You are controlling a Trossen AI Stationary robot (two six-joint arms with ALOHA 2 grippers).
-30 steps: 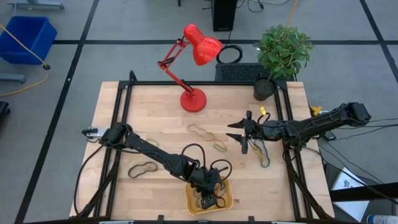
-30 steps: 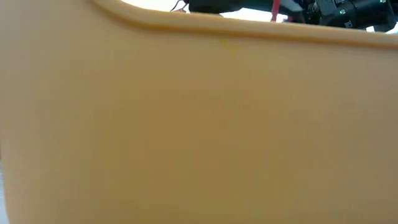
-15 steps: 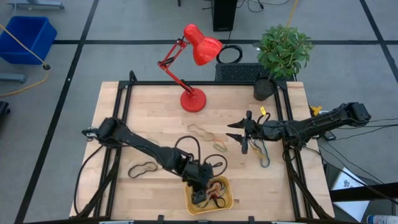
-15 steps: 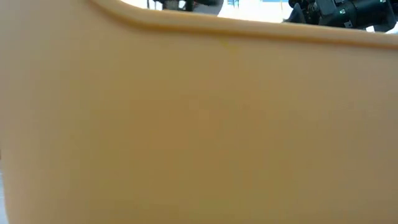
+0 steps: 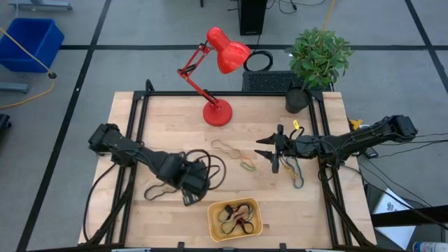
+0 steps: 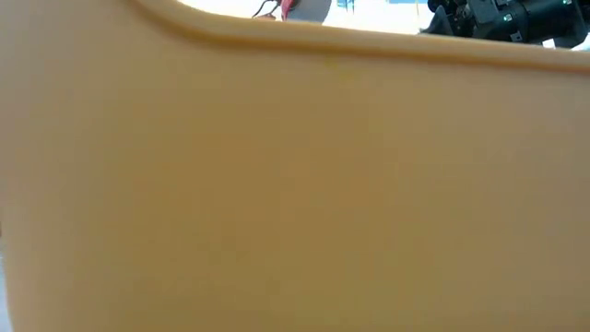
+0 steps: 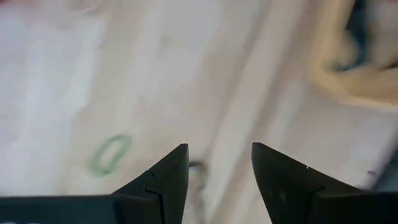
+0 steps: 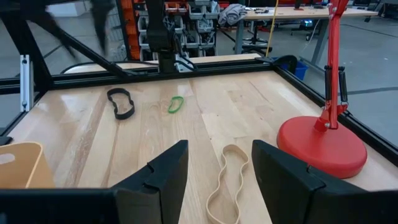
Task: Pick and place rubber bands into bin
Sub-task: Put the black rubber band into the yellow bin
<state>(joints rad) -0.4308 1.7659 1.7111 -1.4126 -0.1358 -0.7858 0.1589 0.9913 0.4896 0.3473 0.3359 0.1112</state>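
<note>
The bin (image 5: 234,219) is a yellow-orange tray at the table's near edge; its wall (image 6: 295,184) fills the low view. Several rubber bands (image 5: 236,214), black and reddish, lie in it. Loose on the wood lie a black band (image 5: 161,190), a tan band (image 5: 225,148), a greenish band (image 5: 248,165), a blue band and a yellow band. My left gripper (image 5: 189,201) stands open and holds nothing, left of the bin, beside the black band. My right gripper (image 5: 262,148) hovers open at the right, near the tan band (image 8: 225,180).
A red desk lamp (image 5: 217,112) stands at the far middle, and a potted plant (image 5: 318,59) at the far right corner. Black rails (image 5: 136,140) frame the tabletop. The tan band and the greenish band lie between the lamp and the bin.
My left gripper has let go of a reddish band, which now lies in the bin. It has then drawn out of the bin toward the table's left edge, ending beside the black band. My right arm has kept still.
</note>
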